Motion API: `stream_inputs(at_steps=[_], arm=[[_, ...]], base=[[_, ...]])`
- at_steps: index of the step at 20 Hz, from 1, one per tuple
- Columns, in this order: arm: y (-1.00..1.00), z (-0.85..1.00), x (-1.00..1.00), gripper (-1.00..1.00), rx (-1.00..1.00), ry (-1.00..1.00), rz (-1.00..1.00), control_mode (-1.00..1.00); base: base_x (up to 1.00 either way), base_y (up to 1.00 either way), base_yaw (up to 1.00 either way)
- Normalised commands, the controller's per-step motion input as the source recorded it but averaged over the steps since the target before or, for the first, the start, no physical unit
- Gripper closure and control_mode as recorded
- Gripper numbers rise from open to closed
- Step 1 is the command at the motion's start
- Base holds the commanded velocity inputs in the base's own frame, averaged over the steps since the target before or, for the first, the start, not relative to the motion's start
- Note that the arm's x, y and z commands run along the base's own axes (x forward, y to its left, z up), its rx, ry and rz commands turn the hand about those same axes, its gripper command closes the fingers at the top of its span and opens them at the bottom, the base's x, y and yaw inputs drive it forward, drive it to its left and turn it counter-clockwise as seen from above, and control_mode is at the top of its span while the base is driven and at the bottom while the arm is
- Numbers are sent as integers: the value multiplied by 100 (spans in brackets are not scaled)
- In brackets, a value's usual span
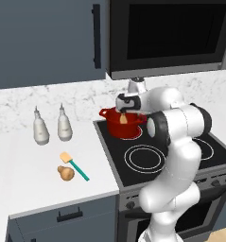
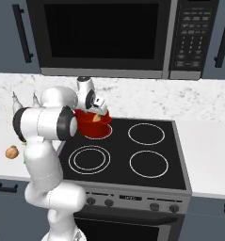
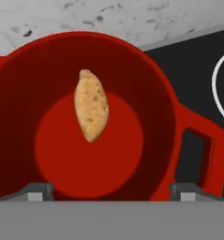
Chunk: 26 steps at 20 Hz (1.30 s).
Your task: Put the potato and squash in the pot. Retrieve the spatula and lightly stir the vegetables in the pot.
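Marble-white counter (image 1: 34, 165) runs left of a black four-burner stove (image 2: 147, 155), with a dark microwave (image 2: 104, 35) hung above it and grey-blue cabinets around. From my left base camera I count two white bottles (image 1: 51, 126) standing side by side on the counter, and nearer the front edge one squash (image 1: 65, 173) lying just beside one spatula (image 1: 74, 165), its yellow blade close to the squash and its teal handle angled toward the stove. My right base camera loses most of that: the squash (image 2: 11, 152) peeks out left of the arm, and the bottles are little more than tips behind the shoulder. One red pot (image 1: 123, 124) sits on the back-left burner in both base views. My hand camera looks straight down into the pot (image 3: 19, 93) and gives what the others barely hint at: one potato (image 3: 91, 105), speckled tan, still in the air at the pot's mouth, touching nothing of mine, with one loop handle showing at the right. I have the arm folded, elbow forward over the stove front, forearm reaching back so the gripper (image 1: 125, 111) points down over the pot. The jaws stand wide apart and hold nothing, their tips at either side of the hand view's bottom.
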Motion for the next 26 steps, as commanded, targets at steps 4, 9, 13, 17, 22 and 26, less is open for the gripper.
stream_inputs(at_steps=[4, 9, 13, 17, 22, 26], arm=[[10, 8, -59, -100, -1, -19, 0, -100], [8, 38, -59, -100, -1, -27, 0, -100], [8, 100, -97, -100, 1, -19, 0, -100], [26, 100, -99, -100, 2, -1, 0, -100], [72, 62, -100, -100, -2, 5, 12, -100], [100, 2, -96, -100, -13, 3, 21, -100]], base=[[0, 0, 0], [0, 0, 0], [0, 0, 0], [0, 0, 0], [0, 0, 0], [0, 0, 0]])
